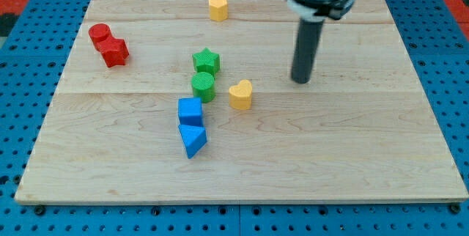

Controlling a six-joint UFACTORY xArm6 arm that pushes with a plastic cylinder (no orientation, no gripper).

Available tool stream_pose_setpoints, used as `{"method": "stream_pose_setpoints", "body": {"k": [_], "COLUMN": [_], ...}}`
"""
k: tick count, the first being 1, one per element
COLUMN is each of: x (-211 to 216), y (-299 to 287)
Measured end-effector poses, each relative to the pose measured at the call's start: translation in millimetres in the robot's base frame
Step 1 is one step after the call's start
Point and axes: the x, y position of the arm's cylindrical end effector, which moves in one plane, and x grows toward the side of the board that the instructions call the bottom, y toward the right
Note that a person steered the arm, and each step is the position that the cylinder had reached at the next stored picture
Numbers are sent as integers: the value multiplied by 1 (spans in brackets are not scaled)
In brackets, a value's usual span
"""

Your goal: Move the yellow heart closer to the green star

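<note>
Eight blocks: small coloured plastic pieces lie on the pale wooden worktop (pixel 366 141), most of them in its left half.
Yellow heart: the small yellow heart-shaped block (pixel 239 94) sits near the worktop's middle, just to the right of the green cylinder (pixel 203 86) and apart from it by a narrow gap.
Green star: the small green star-shaped block (pixel 207 61) stands just above the green cylinder, up and to the left of the heart, near but not touching it.
My tip: the dark rod's lower end (pixel 300 80) rests on bare wood to the right of the heart and slightly higher in the view, clearly apart from it.
Jaws: there are none on this arm, only the rod, so nothing opens or clamps.
Other blocks: a blue cube (pixel 190 110) and blue triangular block (pixel 193 139) below the cylinder; two red blocks (pixel 108 44) touching at upper left; a yellow hexagonal block (pixel 218 6) near the top edge.
Doing it well: I judge the best push starts from the heart's lower right, driving it up and left; a flat leftward shove would jam it into the cylinder. Contact should be centred, or the heart may spin aside.
</note>
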Motion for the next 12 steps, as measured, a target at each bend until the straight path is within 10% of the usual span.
{"method": "stream_pose_setpoints", "body": {"k": [2,9,11,12], "x": [90,83,52,127], "y": [28,-121,-33,-61]}}
